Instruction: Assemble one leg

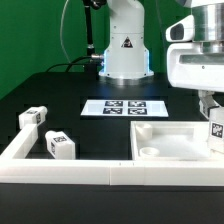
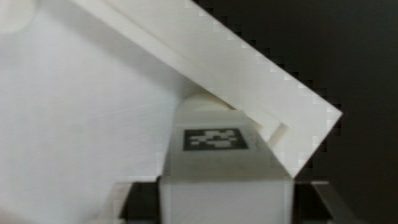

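Observation:
My gripper [image 1: 213,124] is at the exterior view's right, over the far right corner of the large flat white panel [image 1: 165,140]. It is shut on a leg [image 1: 215,131], a small white block with a tag sticker. In the wrist view the leg [image 2: 219,150] stands between my black fingers [image 2: 143,198], its top end against the panel's raised rim [image 2: 267,85]. Two more legs [image 1: 33,117] [image 1: 59,144] lie at the exterior view's left.
The marker board [image 1: 124,107] lies on the black table behind the panel. A white rail [image 1: 70,173] runs along the table's front, with a side rail at the left. The arm's white base [image 1: 124,50] stands at the back.

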Motion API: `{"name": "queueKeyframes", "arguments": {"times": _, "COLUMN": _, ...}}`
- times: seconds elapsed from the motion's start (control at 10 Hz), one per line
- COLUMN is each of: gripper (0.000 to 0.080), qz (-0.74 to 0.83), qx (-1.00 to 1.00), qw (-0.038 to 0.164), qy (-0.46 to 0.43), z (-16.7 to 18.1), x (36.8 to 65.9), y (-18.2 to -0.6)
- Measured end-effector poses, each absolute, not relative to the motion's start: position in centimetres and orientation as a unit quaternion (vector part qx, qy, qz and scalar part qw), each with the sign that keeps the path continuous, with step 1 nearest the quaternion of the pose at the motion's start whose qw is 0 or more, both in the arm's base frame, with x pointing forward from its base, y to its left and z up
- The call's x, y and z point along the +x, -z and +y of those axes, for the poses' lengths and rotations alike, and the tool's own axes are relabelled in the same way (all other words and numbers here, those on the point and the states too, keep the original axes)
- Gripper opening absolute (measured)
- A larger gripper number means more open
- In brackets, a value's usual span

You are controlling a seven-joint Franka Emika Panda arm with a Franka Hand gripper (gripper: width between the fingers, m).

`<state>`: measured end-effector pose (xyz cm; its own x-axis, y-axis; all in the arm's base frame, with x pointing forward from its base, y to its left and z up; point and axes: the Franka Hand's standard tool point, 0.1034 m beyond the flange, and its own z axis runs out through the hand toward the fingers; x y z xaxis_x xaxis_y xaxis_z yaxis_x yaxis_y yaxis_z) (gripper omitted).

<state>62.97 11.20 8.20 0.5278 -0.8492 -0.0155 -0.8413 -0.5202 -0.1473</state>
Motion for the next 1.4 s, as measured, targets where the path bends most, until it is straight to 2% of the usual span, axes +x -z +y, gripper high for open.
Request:
{"name": "queueKeyframes", "arguments": {"times": 0.3, "gripper": 0.0287, "qz": 0.518, "qx": -0.852, "qw": 0.073, "qy": 0.024, "z": 11.37, "x": 62.96, "y": -8.19}}
{"name": "queueKeyframes", "arguments": {"times": 0.4, "gripper": 0.0492, "qz": 0.487, "qx": -0.87, "qw": 0.072, "qy": 0.027, "z": 11.31, "x": 62.97, "y": -8.19}}
{"name": "queueKeyframes", "arguments": {"times": 0.5, "gripper": 0.0614, "qz": 0.456, "qx": -0.887, "qw": 0.071, "qy": 0.03, "z": 11.23, "x": 62.97, "y": -8.18}}
{"name": "queueKeyframes", "arguments": {"times": 0.8, "gripper": 0.0646, "qz": 0.287, "qx": -0.955, "qw": 0.061, "qy": 0.043, "z": 11.75, "x": 62.8, "y": -7.91}}
{"name": "queueKeyframes", "arguments": {"times": 1.1, "gripper": 0.0649, "qz": 0.189, "qx": -0.979, "qw": 0.056, "qy": 0.048, "z": 11.69, "x": 62.8, "y": -7.88}}
{"name": "queueKeyframes", "arguments": {"times": 1.3, "gripper": 0.0649, "qz": 0.044, "qx": -0.997, "qw": 0.037, "qy": 0.056, "z": 11.87, "x": 62.69, "y": -7.69}}
{"name": "queueKeyframes", "arguments": {"times": 1.4, "gripper": 0.0649, "qz": 0.001, "qx": -0.998, "qw": 0.034, "qy": 0.057, "z": 11.65, "x": 62.81, "y": -7.68}}
